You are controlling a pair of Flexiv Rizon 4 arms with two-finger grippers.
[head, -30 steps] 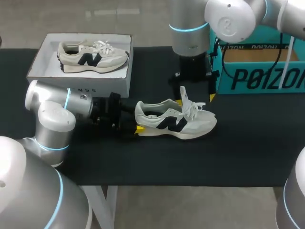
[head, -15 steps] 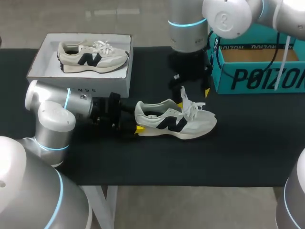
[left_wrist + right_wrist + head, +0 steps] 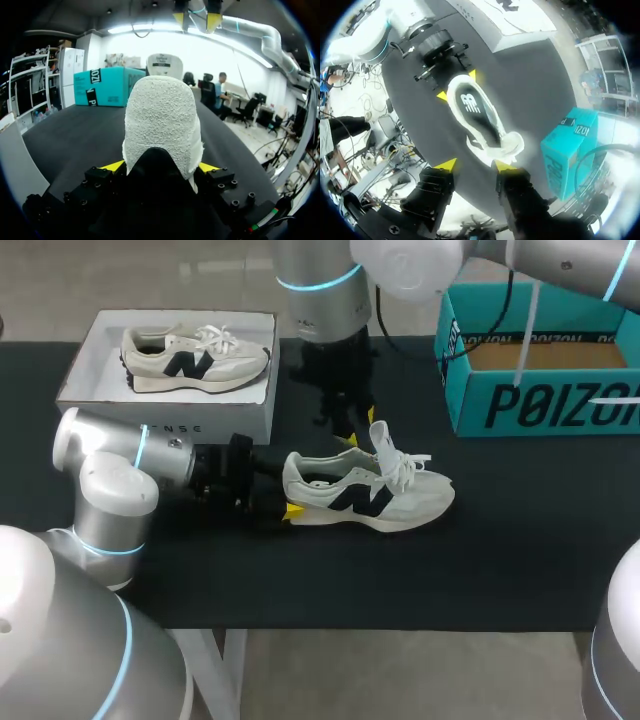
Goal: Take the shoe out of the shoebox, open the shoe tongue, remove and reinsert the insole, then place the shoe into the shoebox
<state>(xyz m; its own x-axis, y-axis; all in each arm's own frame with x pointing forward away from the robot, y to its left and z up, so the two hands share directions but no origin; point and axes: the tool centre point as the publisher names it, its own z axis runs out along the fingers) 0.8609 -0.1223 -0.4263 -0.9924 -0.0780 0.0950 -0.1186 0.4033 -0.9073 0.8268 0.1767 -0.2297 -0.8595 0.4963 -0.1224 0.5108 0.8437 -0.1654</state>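
A white sneaker with a dark logo lies on its sole mid-table, toe to the right, tongue standing up. My left gripper lies flat at the heel; in the left wrist view the towelling heel fills the gap and both yellow tips press its sides. My right gripper hangs just above and behind the shoe's opening, pointing down. In its wrist view the fingers stand apart with nothing between them, and the shoe lies below, its laces close to one tip.
A white shoebox at the back left holds a second sneaker. A teal box stands open at the back right. Black tabletop lies bare in front of the shoe.
My right arm has swung left from beside the teal box to above the shoe's opening, and its fingers have drawn closer. The left arm and the shoe have not moved.
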